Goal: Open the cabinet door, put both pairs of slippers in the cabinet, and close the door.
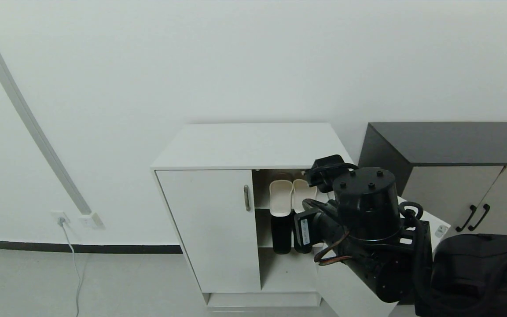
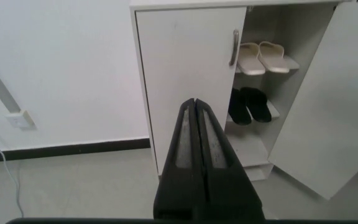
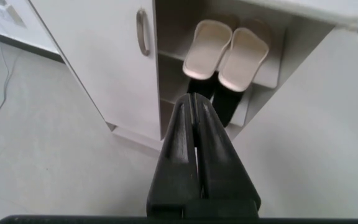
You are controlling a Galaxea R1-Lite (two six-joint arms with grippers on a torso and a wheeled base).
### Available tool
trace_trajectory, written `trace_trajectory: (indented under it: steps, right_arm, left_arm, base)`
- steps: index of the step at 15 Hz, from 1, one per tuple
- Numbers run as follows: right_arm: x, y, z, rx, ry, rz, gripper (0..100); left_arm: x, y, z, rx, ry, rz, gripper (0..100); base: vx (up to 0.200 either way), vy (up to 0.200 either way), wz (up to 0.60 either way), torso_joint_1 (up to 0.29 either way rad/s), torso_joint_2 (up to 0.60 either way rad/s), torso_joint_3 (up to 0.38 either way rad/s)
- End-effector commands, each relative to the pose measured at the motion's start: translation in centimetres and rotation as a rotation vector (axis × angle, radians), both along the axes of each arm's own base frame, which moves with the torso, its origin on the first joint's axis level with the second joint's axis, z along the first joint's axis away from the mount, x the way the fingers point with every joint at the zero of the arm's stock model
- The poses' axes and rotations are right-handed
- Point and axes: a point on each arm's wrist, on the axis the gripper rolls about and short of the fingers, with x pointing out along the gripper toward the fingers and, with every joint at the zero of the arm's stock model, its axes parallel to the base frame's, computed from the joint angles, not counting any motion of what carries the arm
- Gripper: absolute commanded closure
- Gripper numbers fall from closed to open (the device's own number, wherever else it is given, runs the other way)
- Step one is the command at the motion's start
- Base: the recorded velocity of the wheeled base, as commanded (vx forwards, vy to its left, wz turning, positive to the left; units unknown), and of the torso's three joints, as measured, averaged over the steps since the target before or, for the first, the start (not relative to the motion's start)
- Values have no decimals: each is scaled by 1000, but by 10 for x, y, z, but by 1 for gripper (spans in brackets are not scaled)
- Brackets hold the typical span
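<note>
Left gripper (image 2: 194,102): I see its fingers pressed flat together, nothing held, touching nothing, out in front of the cabinet (image 1: 244,145).
Right gripper (image 3: 193,99): fingers likewise closed tight, empty, aimed at the open compartment.
White slippers (image 1: 288,193): centre of the head view, on the upper shelf, side by side, long axes running front to back, bare footbed ends toward the opening.
Black slippers (image 1: 282,233): on the shelf directly below, same front-to-back lie.
Right door (image 2: 328,93): swung wide open.
Left door (image 1: 209,229): closed, handle (image 1: 247,198) upright.
</note>
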Motion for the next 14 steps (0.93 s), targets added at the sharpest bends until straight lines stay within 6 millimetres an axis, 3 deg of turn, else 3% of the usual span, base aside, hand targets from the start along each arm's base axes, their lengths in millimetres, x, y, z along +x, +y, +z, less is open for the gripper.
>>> trace_trajectory:
  steps: [1,8,14]
  right_arm:
    - [1,0,0,1,-1,-2,100]
    - [8,-8,1,6,0,-26,100]
    - [10,-9,-1,2,4,-29,100]
  left_arm:
    - [0,0,0,1,0,-1,100]
    - [0,0,0,0,0,-1,100]
    - [0,0,0,1,0,-1,100]
  base:
    - [0,0,0,256,-574,-334]
    - [0,0,0,227,-503,-276]
    - [0,0,0,121,-255,-138]
